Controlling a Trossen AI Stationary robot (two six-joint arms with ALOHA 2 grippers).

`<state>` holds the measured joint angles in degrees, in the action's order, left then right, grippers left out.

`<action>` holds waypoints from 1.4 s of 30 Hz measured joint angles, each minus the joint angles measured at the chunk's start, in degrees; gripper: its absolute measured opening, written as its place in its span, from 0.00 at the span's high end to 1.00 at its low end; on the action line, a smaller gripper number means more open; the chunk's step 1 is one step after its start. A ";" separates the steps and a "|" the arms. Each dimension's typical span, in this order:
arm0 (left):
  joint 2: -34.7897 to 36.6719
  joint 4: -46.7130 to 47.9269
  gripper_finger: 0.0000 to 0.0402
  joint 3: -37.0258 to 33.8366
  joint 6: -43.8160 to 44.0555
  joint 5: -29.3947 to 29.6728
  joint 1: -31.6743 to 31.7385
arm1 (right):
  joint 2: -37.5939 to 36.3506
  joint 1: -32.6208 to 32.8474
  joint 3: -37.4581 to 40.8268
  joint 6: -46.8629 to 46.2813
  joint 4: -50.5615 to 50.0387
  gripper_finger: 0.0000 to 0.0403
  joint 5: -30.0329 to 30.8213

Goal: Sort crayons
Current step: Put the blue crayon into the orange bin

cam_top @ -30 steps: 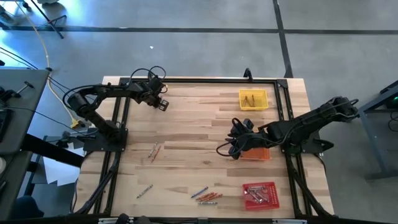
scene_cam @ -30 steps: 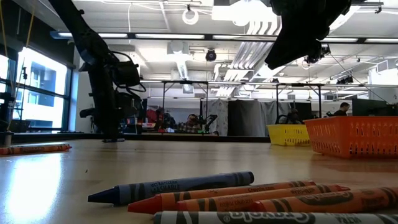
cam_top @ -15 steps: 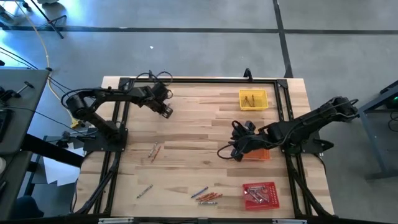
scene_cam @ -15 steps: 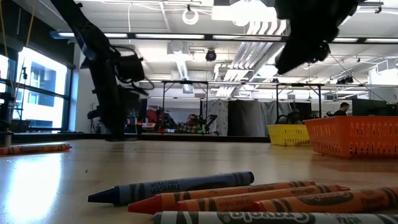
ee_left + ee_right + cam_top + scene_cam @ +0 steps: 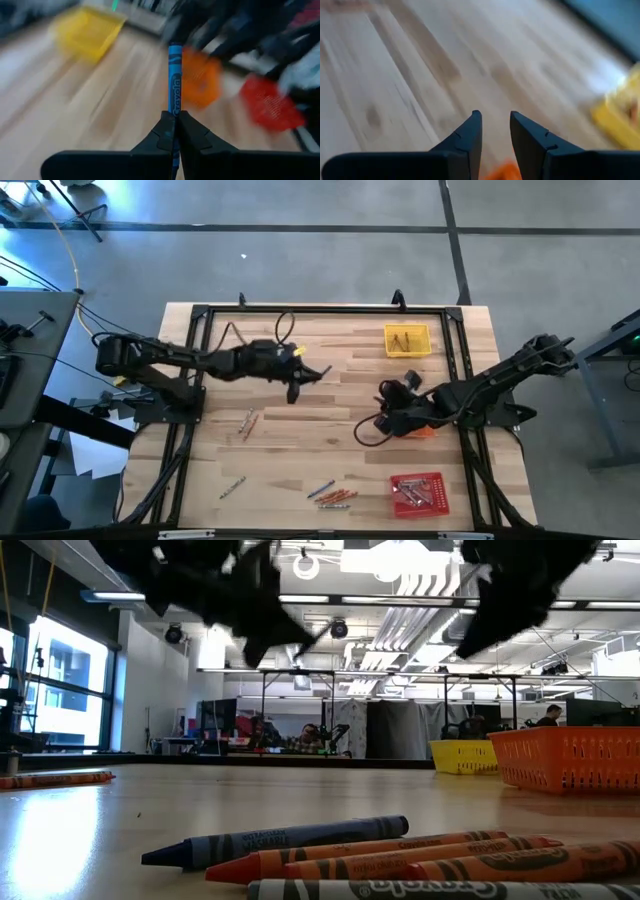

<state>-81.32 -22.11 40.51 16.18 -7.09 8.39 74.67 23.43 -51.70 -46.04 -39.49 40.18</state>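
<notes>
Now blue crayon lengthwise straight out from clamped left gripper.

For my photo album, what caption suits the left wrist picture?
The left gripper, shut on a blue crayon, carries it above the wooden table toward blurred yellow, orange and red trays.

Bright, even overhead light on the worktop, ceiling strip lights glaring in the low view, arms there in dark silhouette, heavy motion blur across both wrist views, blue crayon sharp, near crayons crisp
</notes>
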 joint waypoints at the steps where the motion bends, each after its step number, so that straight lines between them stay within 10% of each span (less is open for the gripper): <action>1: 0.02 -3.67 1.00 0.00 -1.18 1.53 -1.88 | 0.00 0.48 -0.01 2.75 3.11 0.77 2.41; 9: -0.17 -20.33 1.00 0.04 -12.59 16.83 -13.14 | 0.89 5.18 0.01 27.23 30.30 0.77 18.25; 27: -0.31 -20.65 1.00 0.04 -15.93 27.70 -27.10 | 12.87 9.65 0.01 46.57 65.56 0.77 17.75; 42: -0.31 -20.17 1.00 0.05 -17.99 34.71 -32.99 | 12.87 6.32 0.01 52.09 75.52 0.77 0.57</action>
<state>-81.62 -42.28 40.56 -1.80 27.62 -24.60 87.55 29.75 -51.68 6.04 36.03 40.75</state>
